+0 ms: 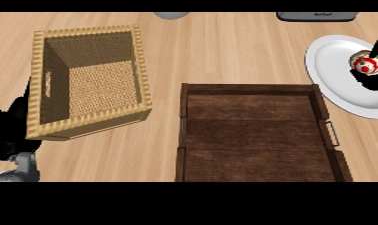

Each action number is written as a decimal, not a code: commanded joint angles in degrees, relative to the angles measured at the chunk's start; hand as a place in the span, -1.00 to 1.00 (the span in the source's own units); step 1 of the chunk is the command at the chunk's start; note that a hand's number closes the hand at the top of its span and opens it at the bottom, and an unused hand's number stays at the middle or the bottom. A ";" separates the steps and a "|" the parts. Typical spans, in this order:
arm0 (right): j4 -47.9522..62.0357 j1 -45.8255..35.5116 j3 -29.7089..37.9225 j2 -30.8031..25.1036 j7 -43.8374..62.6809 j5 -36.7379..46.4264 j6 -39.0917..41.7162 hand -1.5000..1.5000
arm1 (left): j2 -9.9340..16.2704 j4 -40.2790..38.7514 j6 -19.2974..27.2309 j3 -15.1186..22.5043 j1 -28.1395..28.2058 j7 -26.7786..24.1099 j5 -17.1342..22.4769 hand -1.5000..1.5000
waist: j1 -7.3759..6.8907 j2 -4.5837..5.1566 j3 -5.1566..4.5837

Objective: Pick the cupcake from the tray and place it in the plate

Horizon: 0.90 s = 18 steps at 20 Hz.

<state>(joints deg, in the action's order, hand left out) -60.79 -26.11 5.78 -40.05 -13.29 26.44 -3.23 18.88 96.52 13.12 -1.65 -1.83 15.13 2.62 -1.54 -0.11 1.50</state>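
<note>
The cupcake (364, 65), red and white with a tan top, is over the right part of the white plate (332, 69) at the view's right edge. My right hand (369, 82) comes in from that edge. Its black fingers curl above and below the cupcake; most of the hand is out of view. Whether the cupcake touches the plate cannot be told. The dark brown wooden tray (251, 139) lies at the lower middle with nothing on it. My left hand (11, 124) rests open at the left edge, beside the basket.
A deep woven basket (143, 79) stands at the left, its inside bare. A grey round object (171, 15) and a dark flat device (316, 16) sit at the counter's far edge. Bare wooden counter (229, 49) lies between basket, tray and plate.
</note>
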 commanded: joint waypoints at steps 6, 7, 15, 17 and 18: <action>17.12 -3.52 -2.32 -1.78 -6.09 3.73 4.24 1.00 | -5.76 -6.31 -1.42 7.31 -0.76 1.20 -1.93 0.00 | -0.14 2.06 -1.33; 18.68 -5.31 -2.25 -2.48 -6.69 3.49 6.06 1.00 | -5.67 -5.63 -2.60 6.66 0.05 0.84 -0.48 0.00 | -0.78 1.82 -1.36; 30.62 -9.02 -6.22 -3.91 -10.63 7.57 13.94 -1.00 | -5.59 -5.62 -3.80 6.19 0.52 0.55 -0.95 0.00 | -1.66 2.12 -1.29; 32.28 -8.04 -6.12 -2.96 -16.50 7.12 13.51 -1.00 | -6.88 -4.33 -2.84 7.30 0.35 2.39 -1.60 0.00 | -1.34 2.15 -1.10; 32.64 -10.51 -5.94 -3.14 -16.72 6.86 15.10 -1.00 | -6.92 -5.17 -3.62 7.16 1.32 0.37 -1.44 0.00 | -1.60 2.00 -1.23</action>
<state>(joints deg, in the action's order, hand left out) -31.71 -34.36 0.26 -43.18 -25.66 33.03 9.45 17.00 96.66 11.54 -1.63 -3.16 15.46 1.50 -3.48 0.74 1.44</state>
